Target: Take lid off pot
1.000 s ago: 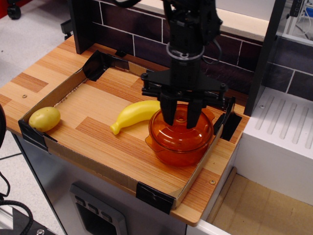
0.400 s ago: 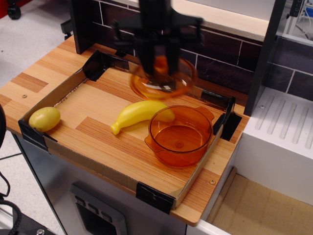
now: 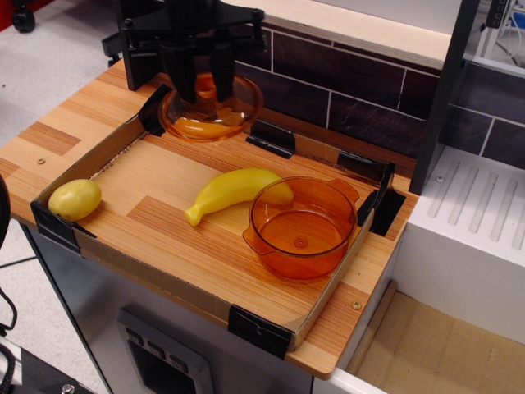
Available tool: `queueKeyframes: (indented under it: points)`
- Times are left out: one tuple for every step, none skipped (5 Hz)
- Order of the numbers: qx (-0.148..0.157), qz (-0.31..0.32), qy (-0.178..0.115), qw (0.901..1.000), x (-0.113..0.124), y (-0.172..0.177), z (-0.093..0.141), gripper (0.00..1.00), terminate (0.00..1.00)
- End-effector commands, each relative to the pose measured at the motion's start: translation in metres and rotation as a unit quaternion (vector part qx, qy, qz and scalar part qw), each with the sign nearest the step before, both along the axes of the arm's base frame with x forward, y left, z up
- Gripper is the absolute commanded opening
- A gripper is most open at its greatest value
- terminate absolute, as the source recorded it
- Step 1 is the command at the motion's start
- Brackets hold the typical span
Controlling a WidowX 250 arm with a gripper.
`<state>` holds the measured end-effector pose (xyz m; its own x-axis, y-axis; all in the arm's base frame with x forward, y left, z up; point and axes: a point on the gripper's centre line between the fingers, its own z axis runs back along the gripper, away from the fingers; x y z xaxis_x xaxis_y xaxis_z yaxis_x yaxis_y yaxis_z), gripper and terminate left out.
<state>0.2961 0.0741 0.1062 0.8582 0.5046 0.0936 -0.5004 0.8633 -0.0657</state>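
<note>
Nearest the camera, well below and to the right of the gripper, the pot (image 3: 303, 228) is sitting open on the wooden tray (image 3: 156, 238), its mouth showing the bare orange floor inside, so the lid is already off it. A banana (image 3: 234, 192) is lying just beside the pot's left wall, seemingly touching it, and a potato (image 3: 75, 199) is resting at the tray's near-left corner, well below the gripper and well to its left.

Farther back, at the tray's far-left corner, the gripper (image 3: 205, 82) is hanging with its fingers drawn narrow around the small central knob of the lid (image 3: 211, 111), which is suspended directly beneath it, dome up and slightly tilted. Whether the rim is touching the tray's cardboard edge there cannot be told.

The lid is looking like thin, stiff, translucent plastic: light, smooth and probably slippery, likely to swing on such a small hold. The ring knob is the sensible place to be pinching, since the domed rim is too wide and shallow for the fingers. It is unlikely to break if released low, though it may roll or skid on the wood.
</note>
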Motion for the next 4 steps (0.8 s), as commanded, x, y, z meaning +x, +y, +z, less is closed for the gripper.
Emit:
queueKeyframes:
  points:
    - [0.03, 0.026, -0.004, 0.9992, 0.008, 0.035, -0.005, 0.0, 0.0]
    - [0.042, 0.027, 0.004, 0.9987, 0.011, 0.043, -0.024, 0.0, 0.0]
    - [0.055, 0.021, 0.004, 0.9982, 0.016, 0.044, -0.036, 0.0, 0.0]
    - [0.064, 0.022, 0.006, 0.9977, 0.022, 0.046, -0.046, 0.0, 0.0]
